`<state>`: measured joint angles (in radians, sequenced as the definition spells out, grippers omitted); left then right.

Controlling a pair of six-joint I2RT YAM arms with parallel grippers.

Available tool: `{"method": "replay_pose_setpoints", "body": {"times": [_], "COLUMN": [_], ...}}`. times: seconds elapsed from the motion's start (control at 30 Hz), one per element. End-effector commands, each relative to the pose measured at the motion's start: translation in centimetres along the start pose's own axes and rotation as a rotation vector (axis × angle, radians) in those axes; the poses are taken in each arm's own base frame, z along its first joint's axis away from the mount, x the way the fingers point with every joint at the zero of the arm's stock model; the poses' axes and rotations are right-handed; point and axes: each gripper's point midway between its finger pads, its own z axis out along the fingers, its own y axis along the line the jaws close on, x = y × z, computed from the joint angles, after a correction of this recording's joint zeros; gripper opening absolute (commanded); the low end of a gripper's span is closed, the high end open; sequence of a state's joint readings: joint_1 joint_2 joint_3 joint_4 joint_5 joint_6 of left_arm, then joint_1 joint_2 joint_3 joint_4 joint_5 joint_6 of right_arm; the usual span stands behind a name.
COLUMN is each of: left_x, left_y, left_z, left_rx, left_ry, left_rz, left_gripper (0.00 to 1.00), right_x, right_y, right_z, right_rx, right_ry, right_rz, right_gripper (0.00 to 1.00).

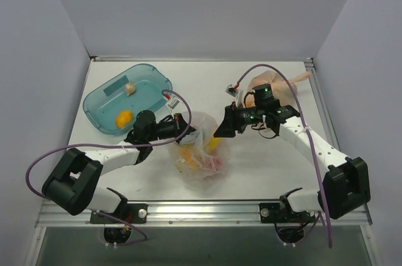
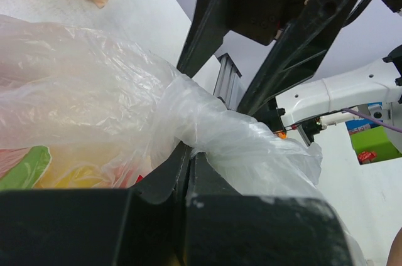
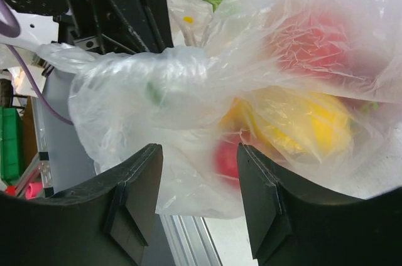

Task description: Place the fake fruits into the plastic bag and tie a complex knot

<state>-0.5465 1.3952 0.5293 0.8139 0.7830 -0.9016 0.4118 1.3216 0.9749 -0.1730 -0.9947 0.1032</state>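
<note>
While the left pincer (image 1: 187, 122) stands clamped on the twisted neck (image 2: 220, 134) of the thin clear crinkly plastic bag (image 1: 204, 164) at mid-table (image 1: 264, 153), the right pincer (image 3: 200, 153), jaws apart, faces that neck, lying crosswise just ahead.

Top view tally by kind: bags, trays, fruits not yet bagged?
Bags: 2, the clear plastic bag and the peach-orange bag
Trays: 1, the teal tray
Fruits outside a bag: 2, the orange fruit and the pale fruit, both in the tray
Total: 5
Fruits inside the bags overlap too much to count.
</note>
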Motion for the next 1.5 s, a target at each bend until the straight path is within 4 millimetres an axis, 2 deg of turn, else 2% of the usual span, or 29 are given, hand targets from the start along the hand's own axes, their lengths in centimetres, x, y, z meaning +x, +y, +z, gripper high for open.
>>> {"method": "replay_pose_setpoints", "body": {"times": [0.0,0.13,0.17,0.2,0.23,0.3,0.33,0.43,0.57,0.67,0.87,0.93,1.03,1.1,1.27,1.37,1.4,1.47], "left_x": [-1.1,-1.3,-1.3,-1.3,-1.5,-1.7,-1.8,-1.9,-2.1,-2.1,-3.1,-3.5,-3.8,-3.4,-1.9,-1.4,-1.2,-1.2], "left_y": [-1.2,-1.1,-1.0,-1.0,-1.0,-0.7,-0.6,0.1,1.4,1.8,0.2,-0.1,-0.4,-0.4,-0.2,0.3,0.3,0.2], "left_z": [-0.1,0.2,0.2,0.3,0.4,0.5,0.5,0.7,0.9,1.0,1.3,1.4,2.1,2.7,3.6,3.3,3.2,3.0], "left_rx": [0.031,0.034,0.033,0.032,0.032,0.023,0.015,-0.007,-0.054,-0.067,-0.003,0.004,0.013,0.023,0.013,0.002,0.006,0.008], "left_ry": [-0.02,-0.017,-0.016,-0.019,-0.023,-0.03,-0.037,-0.049,-0.079,-0.085,-0.114,-0.129,-0.136,-0.126,-0.101,-0.093,-0.085,-0.084], "left_rz": [0.053,0.049,0.046,0.049,0.054,0.053,0.051,0.038,0.015,-0.015,-0.036,-0.04,-0.063,-0.07,-0.097,-0.101,-0.102,-0.096], "left_gripper": [0.0,0.0,0.0,0.0,0.0,0.0,0.0,0.0,0.0,0.0,0.0,0.0,0.0,0.0,0.0,0.0,0.0,0.0], "right_x": [-0.5,-0.6,-0.8,-1.2,-1.4,-1.8,-2.1,-2.9,-3.6,-3.3,-1.2,0.1,1.0,0.9,-1.3,-1.2,-1.3,-0.9], "right_y": [0.1,0.8,1.2,1.4,1.8,2.4,2.8,4.0,6.1,6.4,4.9,5.5,6.3,6.0,6.0,5.8,5.4,5.1], "right_z": [1.1,2.6,2.8,2.9,3.1,3.1,3.2,3.5,3.6,4.0,4.1,3.9,4.2,4.7,5.5,5.1,4.1,2.9], "right_rx": [-0.025,-0.074,-0.095,-0.105,-0.115,-0.14,-0.153,-0.199,-0.261,-0.269,-0.235,-0.244,-0.261,-0.258,-0.268,-0.256,-0.237,-0.222], "right_ry": [-0.003,0.011,0.008,-0.004,-0.002,-0.001,0.0,-0.006,-0.01,0.002,0.04,0.067,0.086,0.094,0.077,0.076,0.068,0.061], "right_rz": [-0.011,0.007,0.008,0.003,-0.005,-0.011,-0.016,-0.04,-0.056,-0.066,-0.075,-0.058,-0.085,-0.089,-0.115,-0.112,-0.097,-0.08], "right_gripper": [0.51,0.52,0.49,0.45,0.34,0.23,0.12,0.0,0.0,0.0,0.0,0.0,0.0,0.0,0.0,0.13,0.25,0.34]}}
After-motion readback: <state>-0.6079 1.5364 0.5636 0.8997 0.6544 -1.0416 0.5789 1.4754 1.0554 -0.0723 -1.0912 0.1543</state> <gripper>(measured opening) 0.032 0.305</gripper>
